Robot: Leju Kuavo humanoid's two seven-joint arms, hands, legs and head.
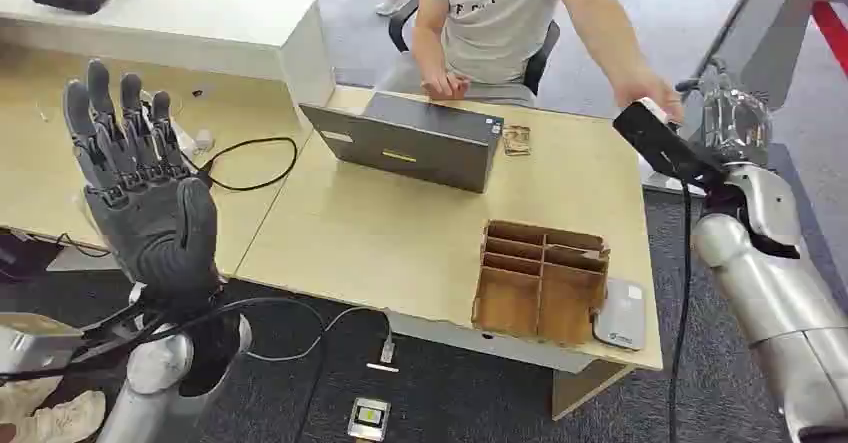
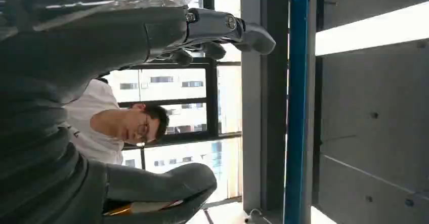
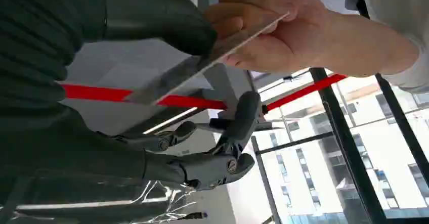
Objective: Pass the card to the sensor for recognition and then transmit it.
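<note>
At the upper right of the head view a person's hand (image 1: 650, 93) gripped the card (image 3: 202, 64) between the right hand's thumb and open fingers, while the left hand (image 1: 140, 178) stood raised at left, fingers straight and empty

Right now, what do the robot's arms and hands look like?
Both arms are shiny silver metal with rounded shells. The left hand is dark grey, with a ribbed cover and jointed fingers. Black cables loop by the left arm. The right arm has a black cable hanging beside it, and the right hand has clear crinkly plastic over it.
</note>
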